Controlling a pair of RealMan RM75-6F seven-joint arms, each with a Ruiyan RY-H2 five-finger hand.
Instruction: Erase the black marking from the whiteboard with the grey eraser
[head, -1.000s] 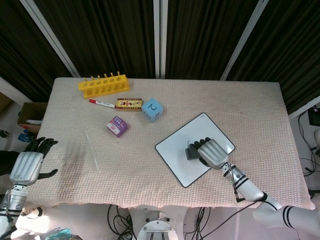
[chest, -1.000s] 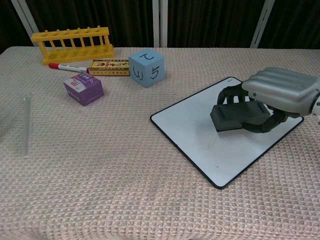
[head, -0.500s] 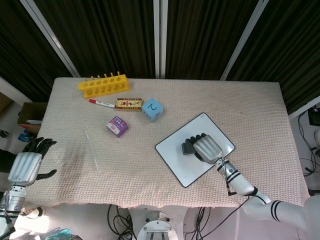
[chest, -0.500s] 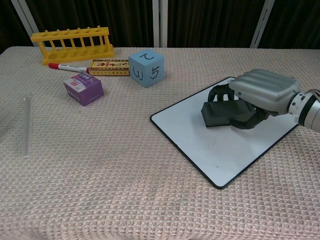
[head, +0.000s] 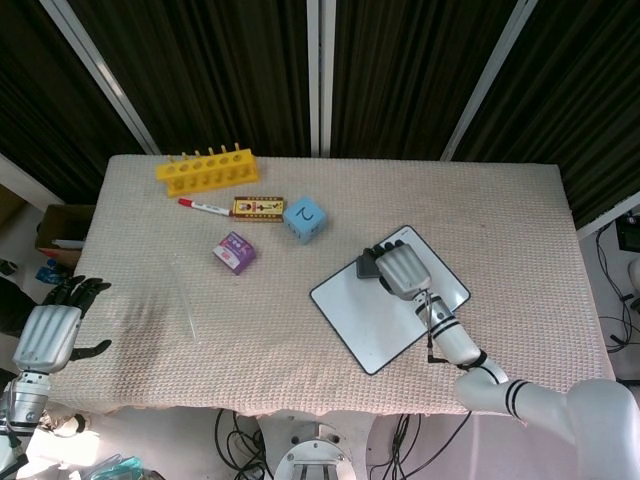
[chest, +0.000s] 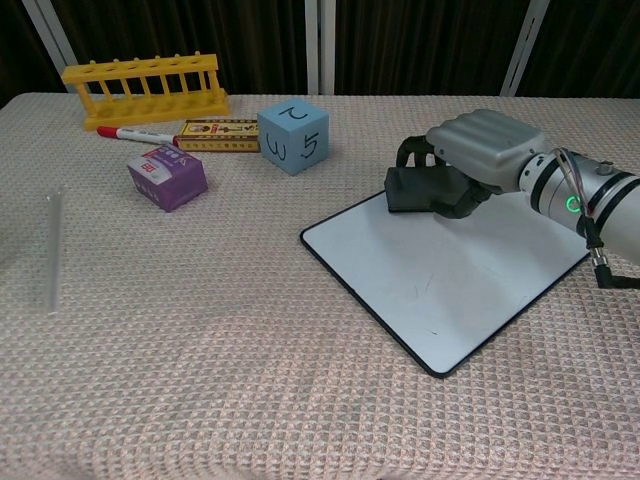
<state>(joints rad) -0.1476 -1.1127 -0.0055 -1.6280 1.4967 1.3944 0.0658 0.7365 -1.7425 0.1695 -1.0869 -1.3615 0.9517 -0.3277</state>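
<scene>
The right hand (chest: 480, 150) has its fingers curled over the grey eraser (chest: 415, 190) and holds it at the upper edge of the whiteboard (chest: 450, 280), right of centre in the chest view; the eraser's left end reaches the board's black rim. The whiteboard lies tilted like a diamond on the bench (chest: 250, 380), with bare cloth open below and to its left. Its white face shows only a few faint dark specks near the middle and lower part. A blue cube (chest: 293, 136) sits up and left of the eraser, well apart. In the head view the left hand (head: 50, 335) hangs at the lower left, off the bench edge, fingers spread and holding nothing. A clear tube (chest: 53, 252) lies at the far left.
</scene>
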